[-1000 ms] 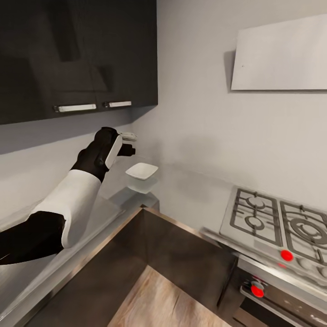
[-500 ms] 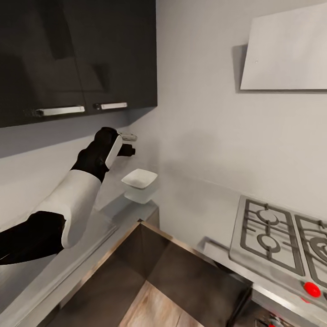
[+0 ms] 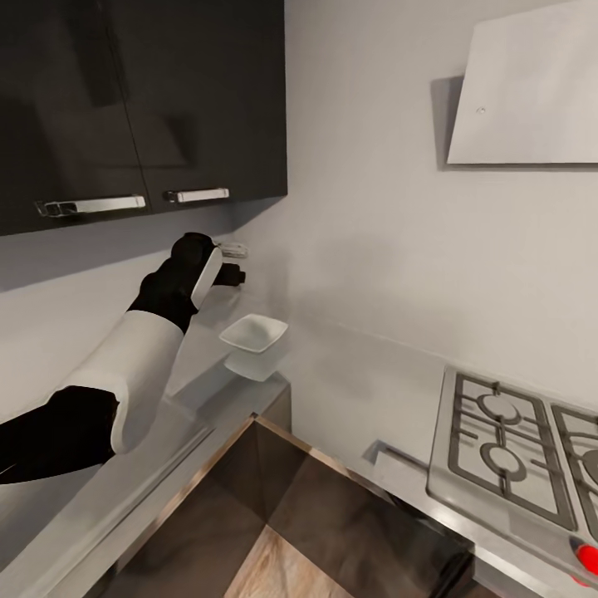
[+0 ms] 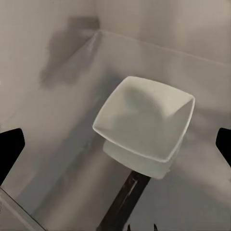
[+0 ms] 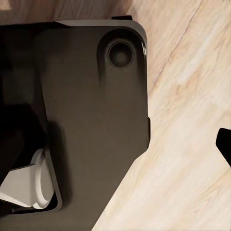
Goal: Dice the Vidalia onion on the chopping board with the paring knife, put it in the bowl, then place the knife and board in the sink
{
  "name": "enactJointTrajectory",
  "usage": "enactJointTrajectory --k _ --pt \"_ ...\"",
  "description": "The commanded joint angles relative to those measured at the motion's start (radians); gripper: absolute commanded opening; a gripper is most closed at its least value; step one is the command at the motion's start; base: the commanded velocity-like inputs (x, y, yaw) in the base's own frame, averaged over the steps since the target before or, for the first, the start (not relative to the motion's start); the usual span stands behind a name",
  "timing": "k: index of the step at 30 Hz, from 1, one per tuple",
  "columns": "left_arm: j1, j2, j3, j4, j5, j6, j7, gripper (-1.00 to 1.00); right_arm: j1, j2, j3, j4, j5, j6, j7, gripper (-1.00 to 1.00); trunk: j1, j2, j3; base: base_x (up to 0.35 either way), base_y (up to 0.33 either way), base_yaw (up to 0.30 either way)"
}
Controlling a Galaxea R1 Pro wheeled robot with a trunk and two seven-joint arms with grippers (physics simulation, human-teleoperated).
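Right now the bowl (image 3: 253,335) sits on the desk (image 3: 349,378) in the corner where the two runs of worktop meet, and it lies below and just ahead of the left claw (image 3: 235,262), which hangs raised over the desk near the wall under the dark cabinets (image 3: 141,100). From the left wrist view the bowl (image 4: 144,122) stands between the claw's two dark fingertips (image 4: 10,144), which show at opposite edges of the picture, well apart, so the left claw is released and grasps nothing. The bowl is square with rounded corners and has no long axis; it rests upright with one corner turned toward the claw, and it looks empty. The left arm is plainly the nearer one to it. In my judgement any move toward the bowl would be a drop straight down, but there is nothing in the claw to put in. A hob (image 3: 515,448) lies further along the desk to the right, cut off by the picture's edge. The right wrist view looks down on the robot's dark base (image 5: 86,110) and wooden floor (image 5: 192,159); one dark fingertip (image 5: 224,142) shows at the edge, so I cannot tell whether the right claw is released or clenched.
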Motion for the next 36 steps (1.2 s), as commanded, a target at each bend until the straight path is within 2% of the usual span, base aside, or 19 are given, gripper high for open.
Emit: enactJointTrajectory --k 1,21,36 --pt "-0.001 0.001 -0.003 0.0 0.009 0.003 0.009 1.0 -0.001 0.0 -0.008 0.001 0.01 -0.003 -0.004 1.0 0.001 -0.002 -0.002 0.178 0.0 0.0" --pt "-0.001 0.002 -0.003 0.0 0.008 0.002 0.01 1.0 -0.001 0.001 -0.008 0.001 0.01 -0.003 -0.004 1.0 0.001 -0.002 -0.002 0.29 0.0 0.0" --pt "-0.001 0.005 -0.002 0.001 0.008 0.002 0.009 1.0 -0.001 0.003 -0.007 0.001 0.01 -0.003 -0.004 1.0 0.001 -0.002 -0.002 0.032 0.0 0.0"
